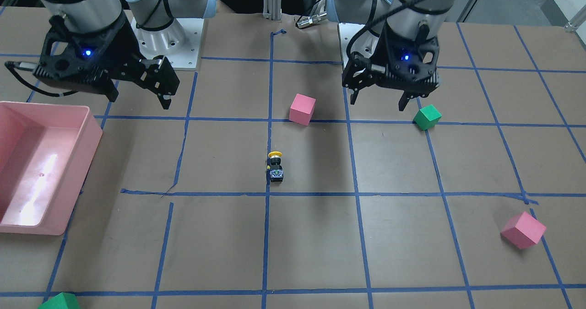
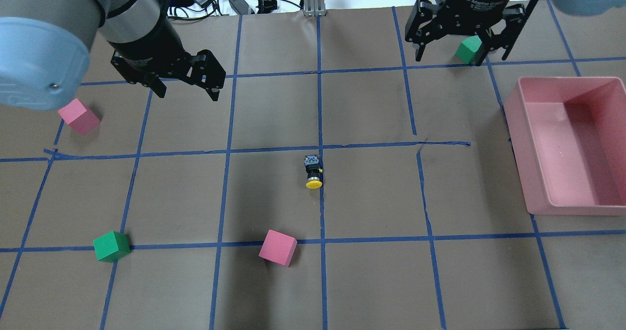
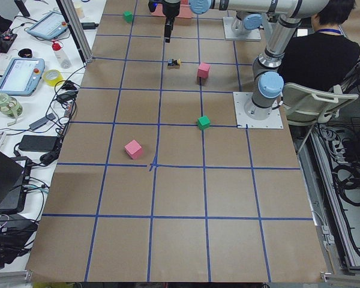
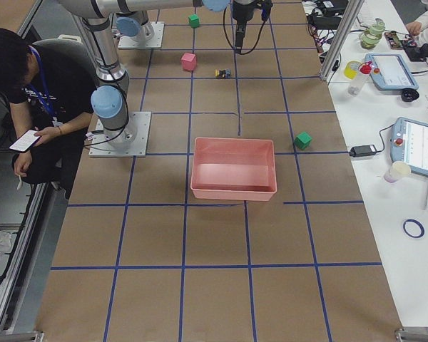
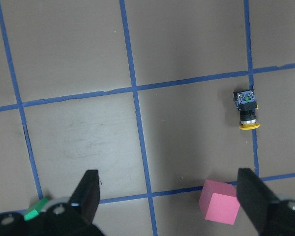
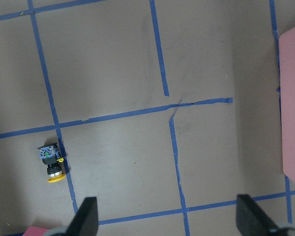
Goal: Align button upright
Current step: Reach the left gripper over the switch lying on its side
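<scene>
The button (image 1: pixel 275 167) is seen lying sideways at frame centre; nothing is done yet. The left tool (image 1: pixel 378 104) and right tool (image 1: pixel 137 97) are held open, empty.

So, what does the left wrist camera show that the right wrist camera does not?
Only the left wrist view: a corner of a green cube at the bottom left. Only the right wrist view: the pink bin at the right edge. Both: the button lying on its side, and the pink cube, a mere sliver in the right one.
</scene>
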`<state>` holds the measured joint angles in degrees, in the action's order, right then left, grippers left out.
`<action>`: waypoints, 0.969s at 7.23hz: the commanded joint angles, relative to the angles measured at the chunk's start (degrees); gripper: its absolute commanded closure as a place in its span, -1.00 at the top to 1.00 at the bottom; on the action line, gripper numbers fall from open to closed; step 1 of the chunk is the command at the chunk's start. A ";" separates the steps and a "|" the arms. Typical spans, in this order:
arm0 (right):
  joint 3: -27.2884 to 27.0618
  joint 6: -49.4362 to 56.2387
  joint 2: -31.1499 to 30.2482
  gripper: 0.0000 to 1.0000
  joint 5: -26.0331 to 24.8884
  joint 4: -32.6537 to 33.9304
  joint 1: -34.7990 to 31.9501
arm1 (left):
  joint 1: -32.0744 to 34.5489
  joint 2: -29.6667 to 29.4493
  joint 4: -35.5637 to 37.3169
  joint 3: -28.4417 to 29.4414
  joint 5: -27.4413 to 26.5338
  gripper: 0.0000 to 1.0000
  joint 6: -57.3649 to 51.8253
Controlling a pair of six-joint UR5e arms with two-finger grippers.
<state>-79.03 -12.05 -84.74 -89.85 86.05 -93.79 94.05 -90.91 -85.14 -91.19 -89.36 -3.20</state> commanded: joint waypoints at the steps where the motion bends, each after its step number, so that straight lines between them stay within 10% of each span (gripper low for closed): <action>1: 0.56 0.44 -0.16 1.00 -0.68 -0.01 -1.67 | 0.25 -1.81 1.19 -0.82 -0.02 1.00 0.21; 7: 0.02 5.20 -1.66 1.00 -0.94 3.69 -0.78 | 10.95 -2.78 29.88 -13.54 -3.24 1.00 22.13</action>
<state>-78.79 -6.97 -86.23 -90.57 89.53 -94.75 101.47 -93.71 -62.92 -101.00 -90.20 12.24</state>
